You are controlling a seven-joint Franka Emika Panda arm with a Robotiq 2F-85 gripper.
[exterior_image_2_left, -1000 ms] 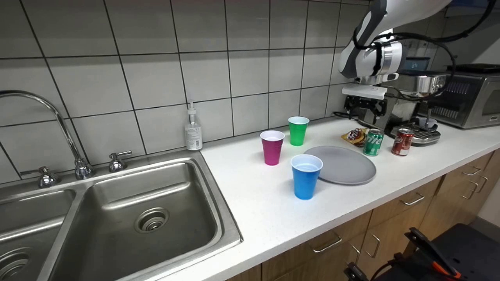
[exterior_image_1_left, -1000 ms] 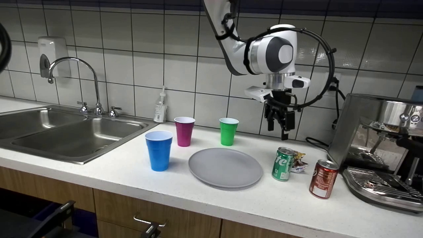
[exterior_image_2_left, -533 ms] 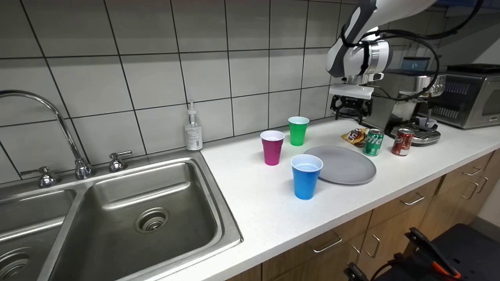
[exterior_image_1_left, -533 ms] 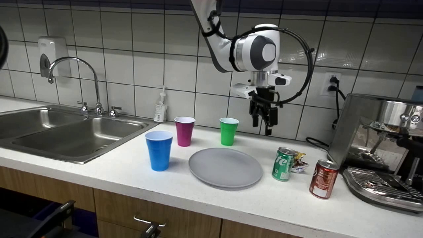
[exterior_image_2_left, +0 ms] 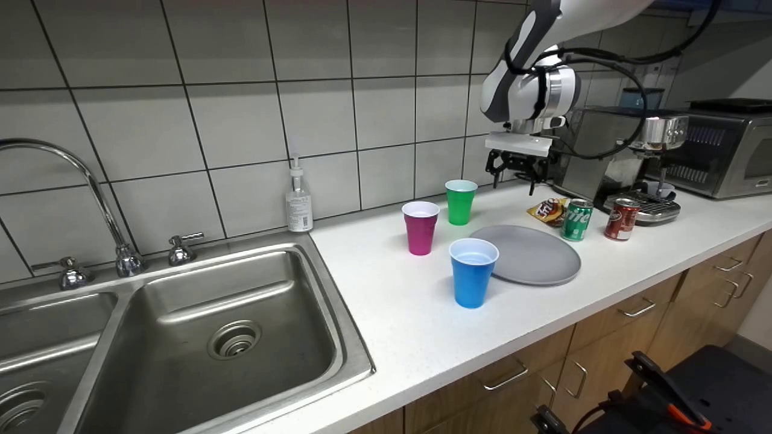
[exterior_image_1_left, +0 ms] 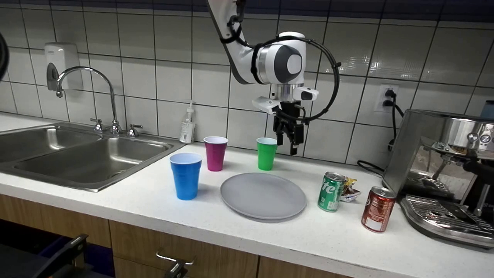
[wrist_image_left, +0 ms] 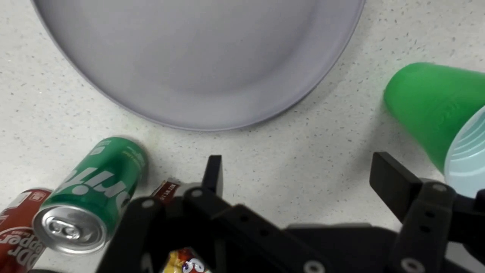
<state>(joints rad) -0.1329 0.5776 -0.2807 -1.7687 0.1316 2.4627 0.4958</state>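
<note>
The gripper hangs above the counter, its jaws spread wide and gripping nothing; in the wrist view the speckled surface shows between its fingertips. Nearest is the green cup, upright on the counter close to the tiled wall. In the wrist view it stands just past the fingertip on that view's right side, part of its rim hidden by the gripper. In both exterior views it is on the sink side of the gripper. A ribbed, pale inner wall shows in its mouth; its bottom is out of sight.

On the other side of the gripper lies a snack bag, just behind an upright green can; whether the two touch cannot be told. The can's lid and pull tab show in the wrist view. A red can stands near it, toward the coffee machine.

A grey plate lies flat between the green can and the blue cup. The blue cup and the purple cup stand upright nearer the sink, both with pale insides; their bottoms cannot be seen. The sink has two basins, each with a drain. A clear pump bottle stands at its back corner; how full it is cannot be told.
</note>
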